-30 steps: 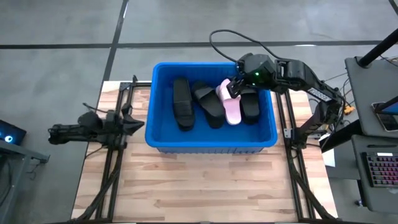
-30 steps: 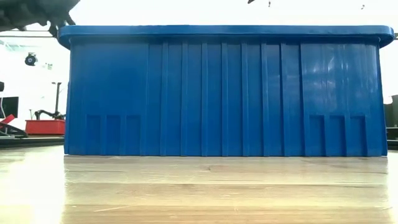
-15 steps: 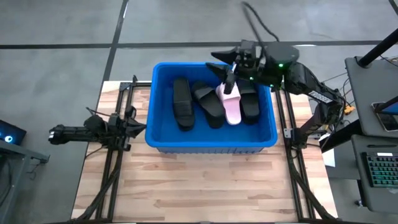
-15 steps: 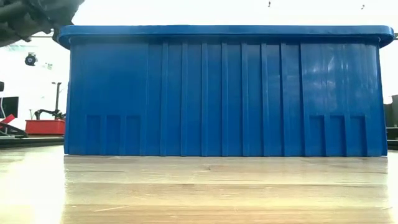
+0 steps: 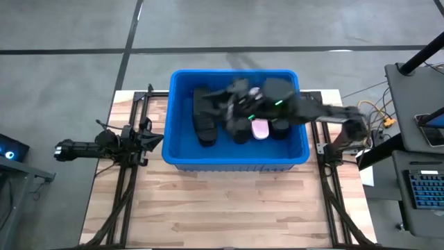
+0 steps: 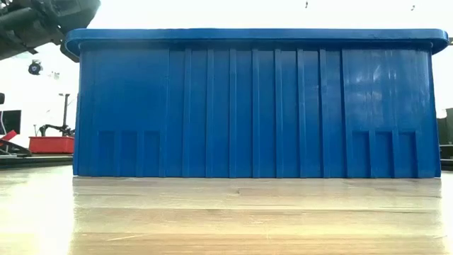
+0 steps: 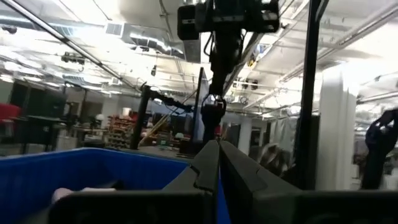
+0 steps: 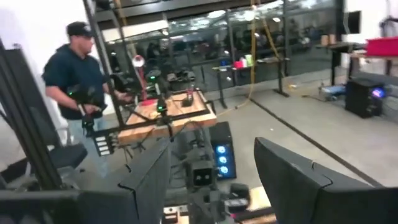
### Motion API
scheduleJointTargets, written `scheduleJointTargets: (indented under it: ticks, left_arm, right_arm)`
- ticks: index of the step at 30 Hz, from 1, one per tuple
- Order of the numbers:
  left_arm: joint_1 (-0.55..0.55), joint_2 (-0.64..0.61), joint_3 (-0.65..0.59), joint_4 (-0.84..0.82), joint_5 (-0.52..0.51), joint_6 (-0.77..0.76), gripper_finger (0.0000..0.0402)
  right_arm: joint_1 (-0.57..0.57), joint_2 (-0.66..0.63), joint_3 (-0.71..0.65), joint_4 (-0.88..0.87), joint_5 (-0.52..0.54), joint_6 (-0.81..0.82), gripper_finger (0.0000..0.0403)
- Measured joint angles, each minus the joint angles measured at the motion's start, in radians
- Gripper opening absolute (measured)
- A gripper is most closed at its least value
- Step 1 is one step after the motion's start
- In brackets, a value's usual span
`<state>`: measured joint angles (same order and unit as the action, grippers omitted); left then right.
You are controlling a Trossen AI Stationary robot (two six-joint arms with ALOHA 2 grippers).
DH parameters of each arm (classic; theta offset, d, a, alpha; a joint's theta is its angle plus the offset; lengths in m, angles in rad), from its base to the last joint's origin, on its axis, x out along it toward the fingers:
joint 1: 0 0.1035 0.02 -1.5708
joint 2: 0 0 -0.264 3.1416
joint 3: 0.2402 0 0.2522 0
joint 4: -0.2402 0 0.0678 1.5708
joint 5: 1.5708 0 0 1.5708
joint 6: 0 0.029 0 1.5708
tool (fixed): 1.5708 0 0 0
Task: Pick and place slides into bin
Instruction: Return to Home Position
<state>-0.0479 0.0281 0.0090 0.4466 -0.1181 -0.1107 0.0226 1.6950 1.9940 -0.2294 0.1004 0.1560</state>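
The blue bin stands mid-table; in the low view its near wall fills the picture. Inside lie black slides and a pink slide, partly hidden by my right arm. My right gripper, blurred, is above the bin's middle; its wrist view shows it open and empty, looking level across the room. My left gripper is shut and empty just outside the bin's left wall, at rim height.
Bare wooden table lies in front of the bin. Dark frame rails run along both sides. A person stands at another bench in the room beyond. My left arm shows at the low view's top left.
My right gripper has risen from the pink slide's far end, turned level and swept toward the table's left across the bin, fast and blurred. The pink slide has stayed in the bin among the black ones.
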Motion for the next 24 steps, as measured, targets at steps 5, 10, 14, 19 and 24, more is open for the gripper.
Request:
scheduleJointTargets:
  ticks: [5, 10, 14, 19, 24]
  left_arm:
    - [0.000, 0.000, 0.000, 0.021, 0.021, -0.040, 0.0000]
    - [0.000, 0.000, 0.011, 0.024, 0.037, -0.030, 0.0000]
    - [0.000, 0.001, 0.011, 0.016, 0.038, -0.012, 0.0000]
    - [-0.001, 0.006, 0.003, 0.014, 0.057, 0.043, 0.0000]
    - [-0.001, 0.002, 0.003, 0.017, 0.058, 0.046, 0.0000]
  right_arm:
    - [0.023, 0.107, -0.071, 0.226, -0.022, -0.068, 0.0221]
    - [0.023, 0.134, -0.132, 0.216, -0.021, -0.041, 0.0212]
    - [0.023, 0.096, -0.210, 0.202, 0.007, -0.076, 0.0188]
    - [0.023, -0.037, -0.379, 0.224, 0.031, -0.064, 0.0118]
    - [0.031, -0.187, -0.618, 0.322, 0.024, -0.014, 0.0030]
